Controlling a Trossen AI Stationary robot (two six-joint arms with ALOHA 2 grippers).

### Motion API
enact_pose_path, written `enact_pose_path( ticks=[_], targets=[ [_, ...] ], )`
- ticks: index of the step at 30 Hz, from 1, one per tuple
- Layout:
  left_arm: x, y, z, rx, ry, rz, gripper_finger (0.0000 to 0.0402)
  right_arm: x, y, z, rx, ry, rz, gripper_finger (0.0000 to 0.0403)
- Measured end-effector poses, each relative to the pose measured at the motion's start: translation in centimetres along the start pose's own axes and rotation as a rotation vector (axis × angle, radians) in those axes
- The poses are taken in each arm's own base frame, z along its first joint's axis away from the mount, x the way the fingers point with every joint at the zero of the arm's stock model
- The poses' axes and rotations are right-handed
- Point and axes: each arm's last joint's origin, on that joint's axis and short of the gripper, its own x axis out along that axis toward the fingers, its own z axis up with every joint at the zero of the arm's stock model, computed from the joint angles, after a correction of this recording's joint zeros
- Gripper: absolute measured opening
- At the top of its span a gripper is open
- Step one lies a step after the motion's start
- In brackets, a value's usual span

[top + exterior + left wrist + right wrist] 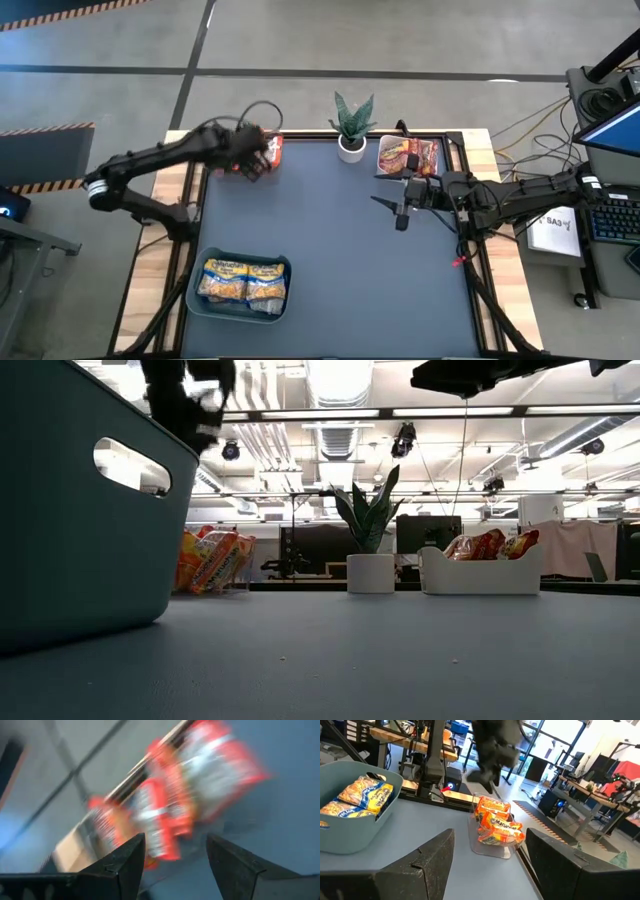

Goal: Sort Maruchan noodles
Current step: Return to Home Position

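Observation:
Several orange Maruchan noodles (275,150) stand on edge in a clear holder (492,849) at the table's far left. My left gripper (258,160) hovers just above them, slanting down, open, with nothing between its fingers (175,855). Yellow-and-blue packets (245,283) lie in a blue-grey bin (198,300) at the near left. Red packets (407,155) fill a white tray (480,575) at the far right. My right gripper (383,190) hangs open and level near that tray, pointing toward the table's left (490,855).
A small potted green plant (352,125) stands at the far edge between the orange packets and the white tray. The dark mat's middle (340,260) is bare. In the low view the bin's wall (80,510) fills the left side.

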Motion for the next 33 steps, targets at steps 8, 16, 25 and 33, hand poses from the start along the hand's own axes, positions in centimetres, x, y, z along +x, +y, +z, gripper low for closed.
enact_pose_path(
  ticks=[8, 16, 25, 33],
  targets=[
    [-7.5, -5.5, -4.8, 0.233, -0.481, -0.446, 0.0188, -1.0, -0.3, 0.1, -0.010, -0.017, 0.004, 0.0233],
    [-7.8, -6.2, -11.6, 0.360, -0.775, -0.677, 0.0131, -2.9, -0.1, -2.0, 0.022, -0.013, 0.007, 0.0233],
    [-3.1, -3.8, -15.0, 0.154, -0.926, -0.748, 0.0007, -5.7, -0.1, -4.0, 0.159, -0.089, 0.041, 0.0232],
    [-0.3, -3.8, -17.2, 0.089, -1.143, -0.914, 0.0002, -8.9, -0.4, -5.8, 0.218, -0.221, 0.002, 0.0233]
  ],
)
